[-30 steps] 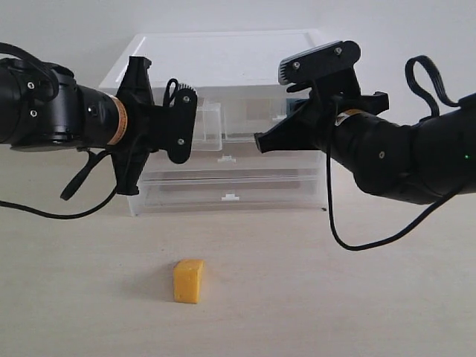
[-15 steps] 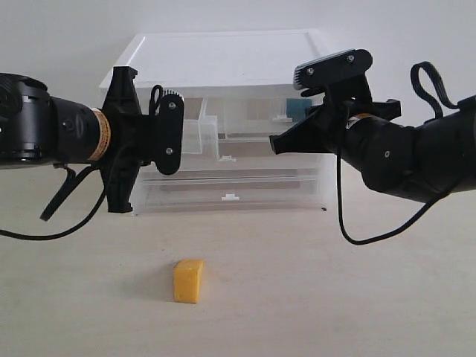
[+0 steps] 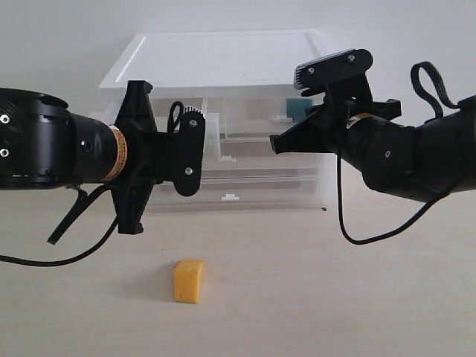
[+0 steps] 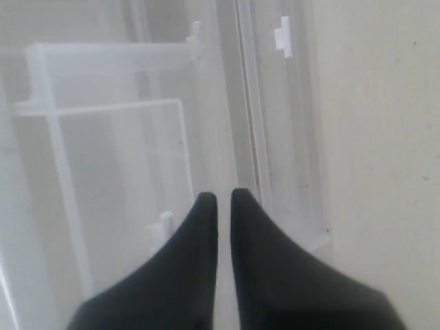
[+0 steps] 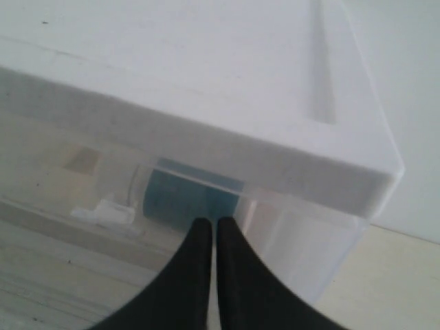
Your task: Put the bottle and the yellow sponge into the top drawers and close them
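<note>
1. Centre left: left gripper (image 4: pixel 218 198) pinched shut on nothing, in front of the pulled-out left one of the top drawers (image 3: pixel 210 128)
2. Lower centre-left: yellow sponge (image 3: pixel 188 280) alone on the table (image 3: pixel 335 297)
3. Upper right: bottle (image 3: pixel 298 109) inside the right one, with right gripper (image 5: pixel 210 223) clenched and empty just before it

Bare table (image 3: pixel 335 297) lies open around the sponge (image 3: pixel 188 280) from 3 through 6 to 9 o'clock — at 12 the left gripper (image 3: pixel 187 149) hangs before the cabinet (image 3: pixel 230 59).
</note>
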`<state>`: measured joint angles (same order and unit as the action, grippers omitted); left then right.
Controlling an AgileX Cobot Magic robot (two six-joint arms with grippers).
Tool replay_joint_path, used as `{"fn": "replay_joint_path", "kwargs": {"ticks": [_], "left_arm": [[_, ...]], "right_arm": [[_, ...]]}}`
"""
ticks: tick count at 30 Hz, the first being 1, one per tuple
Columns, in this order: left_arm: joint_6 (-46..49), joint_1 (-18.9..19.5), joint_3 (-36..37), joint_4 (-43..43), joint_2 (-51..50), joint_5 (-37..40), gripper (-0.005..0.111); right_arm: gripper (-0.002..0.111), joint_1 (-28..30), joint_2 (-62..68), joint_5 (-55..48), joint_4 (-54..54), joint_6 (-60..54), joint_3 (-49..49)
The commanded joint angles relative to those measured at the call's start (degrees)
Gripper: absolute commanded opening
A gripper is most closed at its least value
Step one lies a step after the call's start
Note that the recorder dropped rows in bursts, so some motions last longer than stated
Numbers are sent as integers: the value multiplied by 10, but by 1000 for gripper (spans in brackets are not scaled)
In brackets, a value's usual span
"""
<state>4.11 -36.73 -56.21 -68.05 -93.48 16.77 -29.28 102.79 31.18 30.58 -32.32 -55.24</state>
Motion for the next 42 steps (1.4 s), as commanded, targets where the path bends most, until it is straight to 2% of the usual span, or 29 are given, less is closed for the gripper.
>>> {"fn": "replay_joint_path", "kwargs": {"ticks": [1, 3, 5, 9, 10, 12, 16, 19, 25, 35, 42], "left_arm": [[-29, -5, 3, 0, 22, 15, 4], [-33, -5, 3, 0, 23, 36, 7], [-33, -5, 3, 0, 23, 46, 18], [-33, -5, 3, 0, 23, 40, 56], [-33, -5, 3, -3, 21, 38, 62], [-33, -3, 3, -10, 19, 39, 59], [-33, 9, 3, -23, 6, 36, 41], [-33, 15, 3, -24, -2, 36, 34], [-33, 31, 3, -39, -6, 7, 34], [-33, 30, 3, -72, -10, 0, 34], [-158, 35, 3, -193, -10, -7, 34]], "right_arm": [[0, 2, 0, 0, -3, 2, -3], [0, 2, 0, 2, -3, 2, -3], [0, 2, 0, 2, -3, 2, -3], [0, 2, 0, 2, -3, 2, -3], [0, 2, 0, 2, -3, 2, -3], [0, 2, 0, 2, -3, 2, -3], [0, 2, 0, 2, -3, 2, -3], [0, 2, 0, 2, -3, 2, -3], [0, 2, 0, 7, -5, 2, -3], [0, 2, 0, 6, -11, 1, -3], [0, 2, 0, 3, -13, 1, -3]]}}
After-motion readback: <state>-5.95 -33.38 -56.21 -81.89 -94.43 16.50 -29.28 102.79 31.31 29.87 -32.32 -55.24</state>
